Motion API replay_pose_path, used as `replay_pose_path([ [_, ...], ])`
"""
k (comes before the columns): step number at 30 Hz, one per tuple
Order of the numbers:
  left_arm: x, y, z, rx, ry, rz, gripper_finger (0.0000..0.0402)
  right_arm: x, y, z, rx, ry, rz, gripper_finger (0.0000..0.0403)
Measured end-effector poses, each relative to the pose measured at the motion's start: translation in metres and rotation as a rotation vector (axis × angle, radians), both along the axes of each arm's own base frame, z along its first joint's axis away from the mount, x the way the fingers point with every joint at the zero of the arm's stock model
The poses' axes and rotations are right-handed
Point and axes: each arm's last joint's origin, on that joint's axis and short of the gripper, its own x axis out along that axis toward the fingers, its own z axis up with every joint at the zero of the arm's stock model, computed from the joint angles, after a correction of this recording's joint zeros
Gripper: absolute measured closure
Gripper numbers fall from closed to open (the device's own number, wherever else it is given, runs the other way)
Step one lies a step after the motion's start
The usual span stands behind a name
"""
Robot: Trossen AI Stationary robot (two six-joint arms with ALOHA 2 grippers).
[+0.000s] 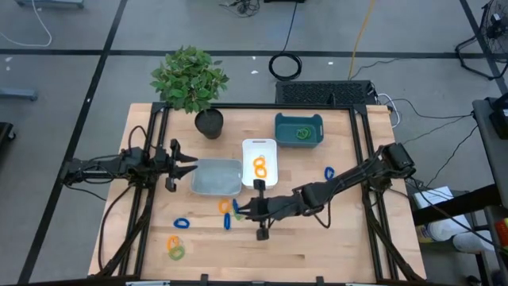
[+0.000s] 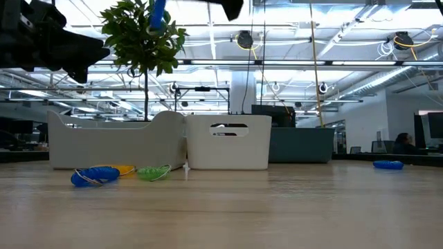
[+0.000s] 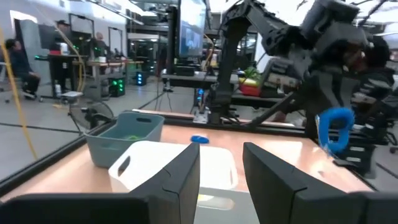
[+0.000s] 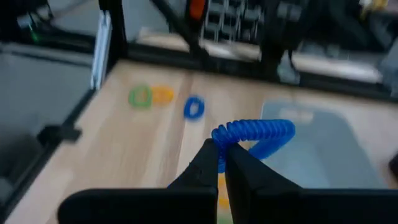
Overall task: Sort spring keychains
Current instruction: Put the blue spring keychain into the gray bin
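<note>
My right gripper [image 1: 237,210] [image 4: 221,151] hangs over the table's middle, near the grey tray's [image 1: 216,177] near edge, shut on a blue spring keychain [image 4: 256,134] [image 3: 336,127] [image 2: 158,14]. My left gripper [image 1: 190,168] [image 3: 221,167] is open and hovers at the grey tray's left end, touching nothing. Orange keychains [image 1: 259,165] lie in the white tray [image 1: 270,148] and green ones [image 1: 302,133] in the teal tray [image 1: 279,127]. Loose on the table lie a blue [image 1: 182,223], an orange [image 1: 172,241], a green [image 1: 177,253], another blue [image 1: 329,172] and an orange one [image 1: 225,206]. My right gripper pinches the blue keychain by one end of its coil [image 4: 222,135] between the two fingertips [image 4: 206,157]. The loop stretches out beyond the fingers and is lifted clear of the table, high above it in the low view.
A potted plant [image 1: 209,122] stands at the far side, left of the white tray. A black keyboard-like mat [image 1: 324,93] lies beyond the far edge. Bare wood stretches along the near edge and on the right side [image 1: 333,238].
</note>
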Motion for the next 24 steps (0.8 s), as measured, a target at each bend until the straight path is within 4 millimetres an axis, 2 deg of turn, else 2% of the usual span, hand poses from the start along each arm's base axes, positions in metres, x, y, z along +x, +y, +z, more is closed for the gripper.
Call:
replay_pose_path([
  [4,0.000,0.000,0.000,-0.046,0.000,-0.008,0.0270,0.005,-0.008,0.006,-0.047,-0.088,0.007,0.0403],
  [8,0.000,-0.003,0.002,-0.094,-0.004,-0.099,0.0263,0.012,-0.020,0.012,-0.082,-0.155,0.070,0.0403],
  [11,-0.001,-0.004,0.005,-0.145,-0.009,-0.160,0.0235,0.017,-0.031,0.018,-0.050,-0.216,0.180,0.0403],
  [16,-0.004,-0.007,0.015,-0.149,-0.040,-0.254,0.0164,0.021,-0.048,0.024,-0.038,-0.291,0.386,0.0403],
  [20,-0.007,-0.008,0.033,-0.142,-0.084,-0.289,0.0131,0.023,-0.058,0.031,-0.065,-0.374,0.480,0.0403],
  [24,-0.004,-0.008,0.054,-0.146,-0.068,-0.300,0.0129,0.024,-0.065,0.037,-0.142,-0.453,0.481,0.0403],
])
